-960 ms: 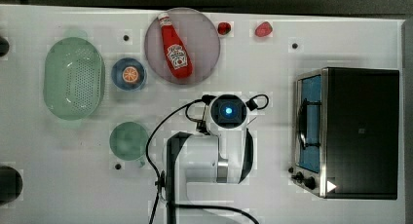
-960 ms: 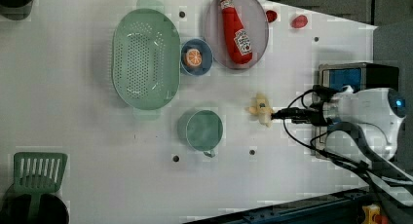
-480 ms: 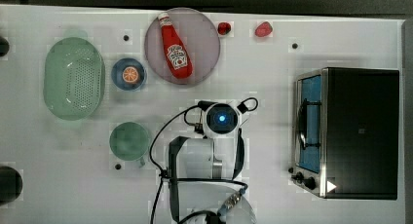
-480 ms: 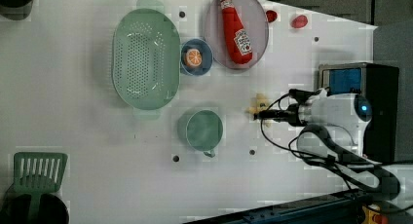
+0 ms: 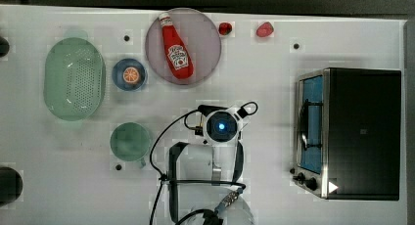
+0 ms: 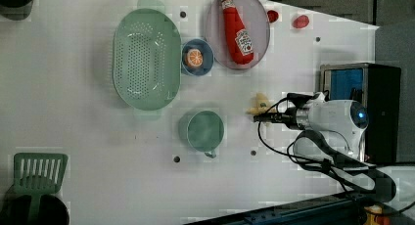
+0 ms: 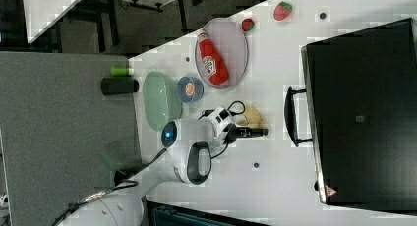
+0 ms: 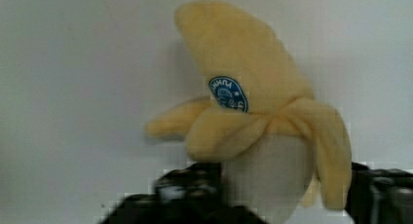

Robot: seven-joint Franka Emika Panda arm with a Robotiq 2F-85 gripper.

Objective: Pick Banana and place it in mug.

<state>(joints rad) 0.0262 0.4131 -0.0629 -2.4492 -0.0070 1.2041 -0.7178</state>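
Note:
The banana [image 8: 253, 87] is a pale yellow, half-peeled plush piece with a blue sticker, lying on the white table [image 5: 303, 19]. It also shows in the left view [image 6: 259, 103] and the right view [image 7: 252, 115]. My gripper [image 8: 282, 185] is down over it, with a dark finger against each side of its pale lower end. In the left view the gripper [image 6: 255, 118] points at the banana's edge. In the top view the wrist [image 5: 221, 127] hides the banana. The pale green mug [image 5: 129, 142] stands upright on the top view's left of the arm, also seen as the mug [image 6: 205, 131], apart from the banana.
A green colander [image 5: 73, 78], a blue bowl with an orange slice [image 5: 129, 74] and a ketchup bottle [image 5: 176, 46] on a plate [image 5: 205, 39] lie beyond the mug. Two red fruits [image 5: 225, 28] sit near the far edge. A toaster oven [image 5: 357, 132] stands at the top view's right.
The arm has moved over the banana and come down onto it. The jaws, wide apart a second ago, have drawn in against the banana's sides.

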